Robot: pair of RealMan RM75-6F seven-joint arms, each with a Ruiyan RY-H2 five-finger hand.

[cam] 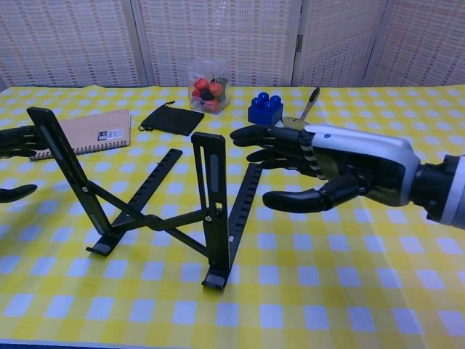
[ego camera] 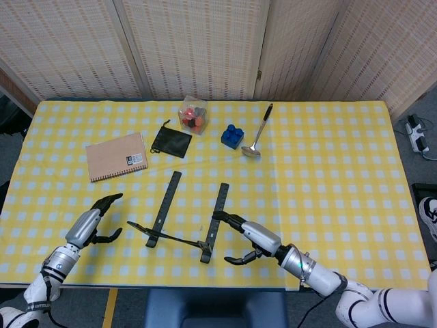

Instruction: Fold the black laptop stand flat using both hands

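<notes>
The black laptop stand (ego camera: 184, 217) (cam: 156, 207) sits unfolded near the table's front edge, its two uprights raised in the chest view. My left hand (ego camera: 97, 220) (cam: 16, 163) hovers open to the left of the stand, apart from it. My right hand (ego camera: 246, 238) (cam: 320, 169) is open just right of the stand's right rail, fingers spread toward the right upright, with a small gap between them. Neither hand holds anything.
Behind the stand lie a brown notebook (ego camera: 117, 156), a black pouch (ego camera: 171, 141), a clear box of red and black pieces (ego camera: 192, 115), a blue brick (ego camera: 232, 136) and a spoon (ego camera: 258, 134). The yellow checked tablecloth (ego camera: 341, 171) covers the table.
</notes>
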